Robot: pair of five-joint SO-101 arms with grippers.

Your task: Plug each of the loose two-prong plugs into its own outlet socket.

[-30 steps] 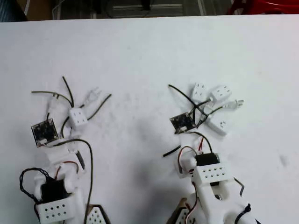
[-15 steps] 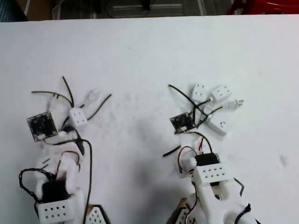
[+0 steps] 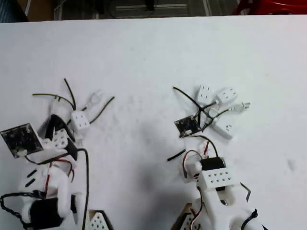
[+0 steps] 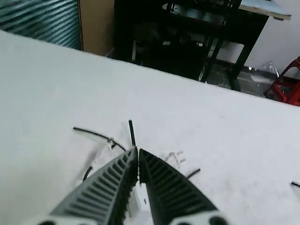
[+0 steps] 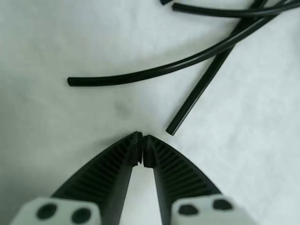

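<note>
White tabletop (image 3: 144,57), seen from above, carries two groups. Near the left arm lies one white socket (image 3: 80,120), with a loose two-prong plug (image 3: 96,98) just beyond it among black cords (image 3: 53,97). Near the right arm lie three sockets (image 3: 205,94) and a second plug (image 3: 239,108), its prongs free. Left wrist view adds dark furniture (image 4: 187,42) past the tabletop's far edge and the left gripper (image 4: 137,161), fingers pressed together. Right wrist view gives the right gripper (image 5: 142,150), likewise closed on nothing, just short of cut cord ends (image 5: 171,130).
</note>
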